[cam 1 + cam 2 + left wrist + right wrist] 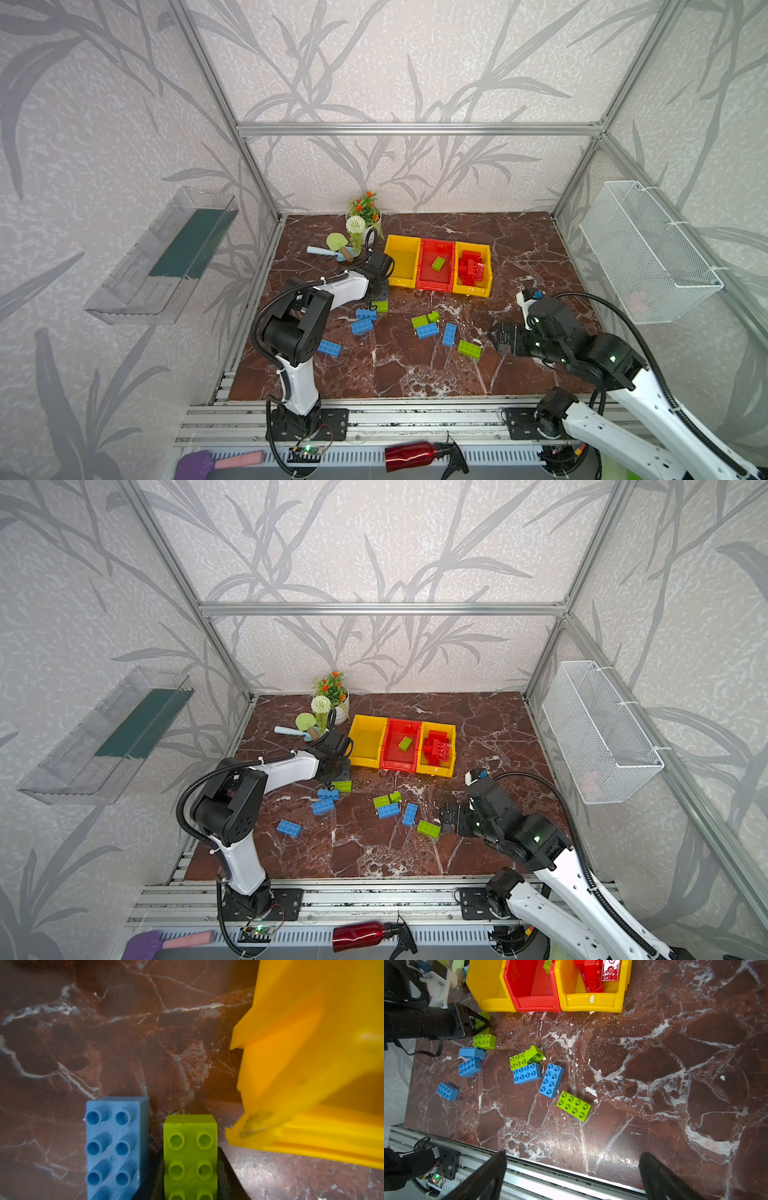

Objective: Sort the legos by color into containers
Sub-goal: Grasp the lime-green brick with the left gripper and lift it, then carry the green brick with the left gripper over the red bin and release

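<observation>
1. Clamping shut with the left gripper [478, 1023] on one lime green studded plastic brick [190, 1147], pressing on its two long sides, just in front of the empty left-hand yellow plastic bin [401, 266]. Not managing to tell whether it is resting on the brown marble-patterned tabletop [415, 374] or raised off it.
2. Hanging wide open and holding nothing with the right gripper [498, 337], near another lime green brick [469, 349] lying flat.
3. Judging the step in hand: picking up a green piece, with the grasp made and the carry not yet begun.
4. Lying loose across the tabletop:
   - six blue bricks, with one blue brick [116, 1147] right beside the held piece
   - four more green ones
5. Sitting already sorted:
   - a pile of red bricks [471, 266] in the right-hand yellow bin [471, 292]
   - a single green brick [438, 263] in the middle red bin [434, 286]
6. Probably calling next for raising straight up to clear the blue neighbour and the sloped bin front, then crossing over the yellow bin and releasing in the red one.
</observation>
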`<state>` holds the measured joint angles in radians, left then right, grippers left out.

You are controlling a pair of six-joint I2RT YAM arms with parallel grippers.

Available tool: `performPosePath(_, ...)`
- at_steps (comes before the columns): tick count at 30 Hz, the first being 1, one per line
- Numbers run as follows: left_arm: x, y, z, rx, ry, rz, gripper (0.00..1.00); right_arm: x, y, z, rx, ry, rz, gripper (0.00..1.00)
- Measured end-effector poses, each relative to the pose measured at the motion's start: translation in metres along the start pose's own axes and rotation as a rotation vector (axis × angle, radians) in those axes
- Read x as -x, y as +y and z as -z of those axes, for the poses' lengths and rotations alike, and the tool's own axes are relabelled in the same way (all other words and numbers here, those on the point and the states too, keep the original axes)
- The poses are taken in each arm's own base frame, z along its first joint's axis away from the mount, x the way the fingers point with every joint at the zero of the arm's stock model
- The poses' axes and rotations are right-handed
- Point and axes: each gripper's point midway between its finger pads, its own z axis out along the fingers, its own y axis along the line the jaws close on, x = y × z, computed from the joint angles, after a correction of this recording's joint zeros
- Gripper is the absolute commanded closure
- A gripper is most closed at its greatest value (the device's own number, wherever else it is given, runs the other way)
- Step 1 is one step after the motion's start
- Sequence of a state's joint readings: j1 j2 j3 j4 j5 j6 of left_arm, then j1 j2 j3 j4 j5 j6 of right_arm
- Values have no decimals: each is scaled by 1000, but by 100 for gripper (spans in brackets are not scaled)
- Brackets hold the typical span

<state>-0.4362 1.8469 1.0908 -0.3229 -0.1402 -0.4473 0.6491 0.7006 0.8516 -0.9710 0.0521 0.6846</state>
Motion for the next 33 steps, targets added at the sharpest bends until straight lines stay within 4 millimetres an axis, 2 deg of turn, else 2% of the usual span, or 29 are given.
performPosePath(5,-12,15,10,49,23,-8,83,1,1,2,11,-12,1,0)
performPosePath(11,-8,24,31,76,8,-7,84,4,3,9,35,-41,-1,0)
performPosePath(15,8,21,51,69,-13,-1,84,4,3,13,51,-61,-1,0)
performPosePath(18,29,10,70,44,-54,5,84,3,2,15,57,-68,-1,0)
performPosePath(21,52,-15,95,1,-111,-15,84,0,0,14,61,-66,0,0)
performPosePath(25,83,-72,131,-77,-198,-77,84,-3,-1,13,66,-65,0,0)
performPosePath(27,97,-101,139,-110,-227,-102,84,-4,-2,13,69,-67,1,0)
performPosePath(30,108,-142,136,-146,-238,-143,84,-4,-2,15,73,-71,0,1)
performPosePath(33,112,-173,116,-155,-219,-174,84,-5,-2,16,76,-76,1,1)
